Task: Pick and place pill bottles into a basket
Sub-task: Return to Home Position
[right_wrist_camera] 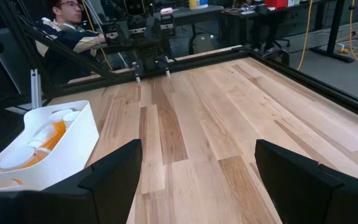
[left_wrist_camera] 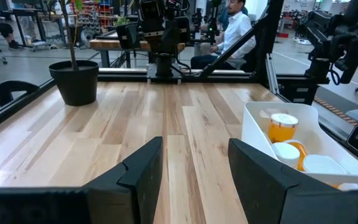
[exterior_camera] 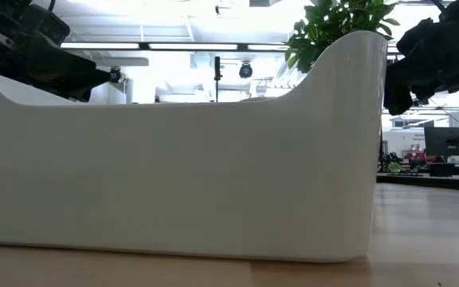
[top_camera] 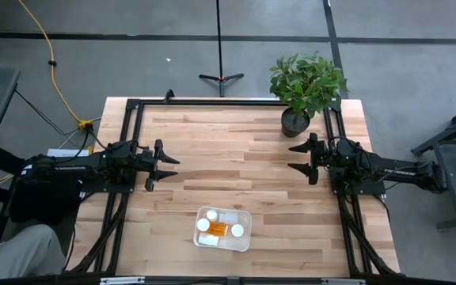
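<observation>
The white basket (top_camera: pixel 245 236) sits near the table's front edge, at the middle. Several pill bottles (top_camera: pixel 216 229) with white caps and orange bodies lie inside it. The basket also shows in the left wrist view (left_wrist_camera: pixel 253 127), in the right wrist view (right_wrist_camera: pixel 79 146), and fills the low view (exterior_camera: pixel 174 167). My left gripper (top_camera: pixel 167 168) is open and empty above the table's left side. My right gripper (top_camera: pixel 298 157) is open and empty above the right side. Both are well away from the basket.
A black pot with a green plant (top_camera: pixel 305 83) stands at the table's far right corner. A black frame (top_camera: pixel 212 101) runs along the table's edges. A person (right_wrist_camera: pixel 64 31) sits beyond the table's left side.
</observation>
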